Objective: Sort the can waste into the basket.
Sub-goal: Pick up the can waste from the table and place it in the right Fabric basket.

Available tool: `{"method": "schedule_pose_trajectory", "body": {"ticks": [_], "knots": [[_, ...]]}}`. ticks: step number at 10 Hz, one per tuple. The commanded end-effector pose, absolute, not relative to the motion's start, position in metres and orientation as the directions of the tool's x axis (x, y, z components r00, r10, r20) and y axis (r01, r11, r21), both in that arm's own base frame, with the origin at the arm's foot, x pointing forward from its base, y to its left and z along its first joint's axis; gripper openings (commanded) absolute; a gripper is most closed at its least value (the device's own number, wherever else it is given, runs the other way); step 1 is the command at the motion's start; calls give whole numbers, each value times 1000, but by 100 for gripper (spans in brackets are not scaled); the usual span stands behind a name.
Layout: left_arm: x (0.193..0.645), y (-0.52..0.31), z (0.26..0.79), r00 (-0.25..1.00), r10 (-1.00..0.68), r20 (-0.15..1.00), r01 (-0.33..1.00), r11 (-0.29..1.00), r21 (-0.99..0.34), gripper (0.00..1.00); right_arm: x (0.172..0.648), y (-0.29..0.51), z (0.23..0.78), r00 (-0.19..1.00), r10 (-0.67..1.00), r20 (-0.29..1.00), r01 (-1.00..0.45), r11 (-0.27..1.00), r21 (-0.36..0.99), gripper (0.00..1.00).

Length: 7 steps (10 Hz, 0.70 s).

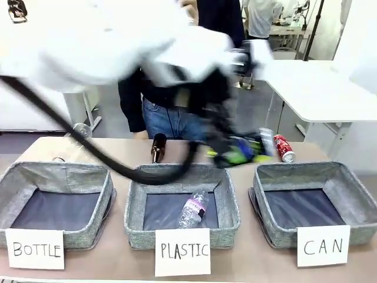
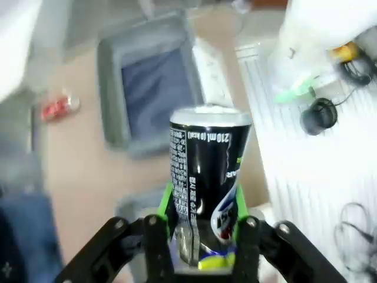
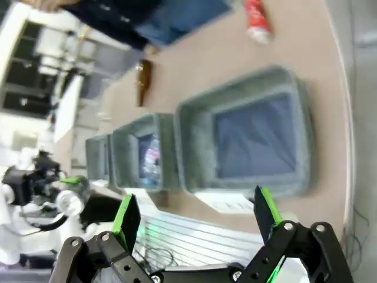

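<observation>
Above the far side of the worktop (image 1: 106,268), the left tool (image 1: 238,150) is clenching the black-and-silver can (image 2: 209,159) with its long axis pointing straight out of the grip, and the CAN basket (image 1: 297,168) is waiting just rightward and nearer the robot, while the right tool (image 3: 194,215) is hanging released.

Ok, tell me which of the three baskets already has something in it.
The middle basket, carded PLASTIC: a clear plastic bottle lies in it. The BOTTLE basket and the CAN basket show bare dark lining.
</observation>
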State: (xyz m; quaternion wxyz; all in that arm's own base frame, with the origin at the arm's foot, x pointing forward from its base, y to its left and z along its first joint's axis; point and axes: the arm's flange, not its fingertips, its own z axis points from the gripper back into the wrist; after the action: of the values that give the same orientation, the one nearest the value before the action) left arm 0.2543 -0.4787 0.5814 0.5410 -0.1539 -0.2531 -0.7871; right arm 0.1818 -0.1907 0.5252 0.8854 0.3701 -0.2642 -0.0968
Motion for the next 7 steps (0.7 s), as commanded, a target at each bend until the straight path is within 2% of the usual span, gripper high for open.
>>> {"method": "schedule_pose_trajectory", "body": {"ticks": [1,4,7], "knots": [[279,-574,574,-540,-700,467,827,-339,448,43,211,-161,541,836,-344,429,-95,678,729,100],[295,-651,513,-470,-741,480,865,-278,418,43,211,-161,541,836,-344,429,-95,678,729,100],[328,-686,505,-410,-801,436,893,-256,369,43,211,-161,541,836,-344,429,-95,678,729,100]]}}
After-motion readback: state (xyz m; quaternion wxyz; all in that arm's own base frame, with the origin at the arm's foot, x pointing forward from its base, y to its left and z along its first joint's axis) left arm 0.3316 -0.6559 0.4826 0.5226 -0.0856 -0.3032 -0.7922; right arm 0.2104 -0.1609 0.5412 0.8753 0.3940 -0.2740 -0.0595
